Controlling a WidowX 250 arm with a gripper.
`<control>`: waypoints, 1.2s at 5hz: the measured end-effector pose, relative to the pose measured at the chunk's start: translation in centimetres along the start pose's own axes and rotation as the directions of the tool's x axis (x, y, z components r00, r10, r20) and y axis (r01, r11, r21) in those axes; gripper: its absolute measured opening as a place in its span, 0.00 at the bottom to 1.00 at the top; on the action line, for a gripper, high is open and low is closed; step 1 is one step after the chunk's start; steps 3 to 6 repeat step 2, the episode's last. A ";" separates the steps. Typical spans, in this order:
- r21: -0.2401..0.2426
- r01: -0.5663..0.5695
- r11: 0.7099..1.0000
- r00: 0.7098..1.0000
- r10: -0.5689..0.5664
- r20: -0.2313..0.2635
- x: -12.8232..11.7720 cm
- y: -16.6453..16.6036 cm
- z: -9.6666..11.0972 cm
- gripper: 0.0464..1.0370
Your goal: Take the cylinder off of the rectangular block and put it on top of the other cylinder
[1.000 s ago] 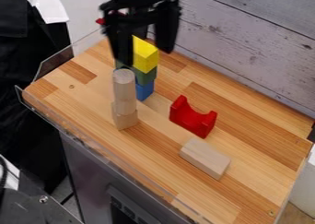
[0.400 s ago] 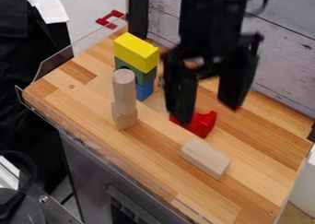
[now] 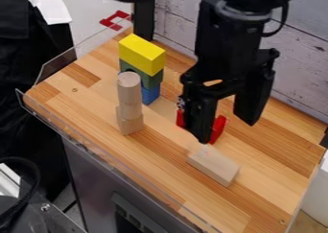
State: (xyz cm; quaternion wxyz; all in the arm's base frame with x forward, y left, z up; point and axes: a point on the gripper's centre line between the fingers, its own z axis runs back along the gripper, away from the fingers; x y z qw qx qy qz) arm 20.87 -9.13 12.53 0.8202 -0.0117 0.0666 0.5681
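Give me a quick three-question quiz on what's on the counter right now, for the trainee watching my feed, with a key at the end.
1. Fill in one word: the wooden cylinder at the front of the yellow-topped stack stands ____ rather than lying on its side.
2. True or false: the yellow block rests on a green block.
3. Multiple choice: what colour is the notched piece that the gripper partly hides?
A. Blue
B. Red
C. Yellow

Key: 1. upright; 2. true; 3. B

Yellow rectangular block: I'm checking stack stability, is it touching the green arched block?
Touching: the camera view shows the yellow block resting on the green block.
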 end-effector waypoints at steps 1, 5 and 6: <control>0.000 -0.002 1.000 1.000 0.002 0.000 0.0 0.0 0.0 0.96; 0.002 -0.003 1.000 1.000 0.003 0.000 0.0 0.0 0.0 0.96; 0.002 -0.003 1.000 1.000 0.003 0.000 0.0 0.0 0.0 0.96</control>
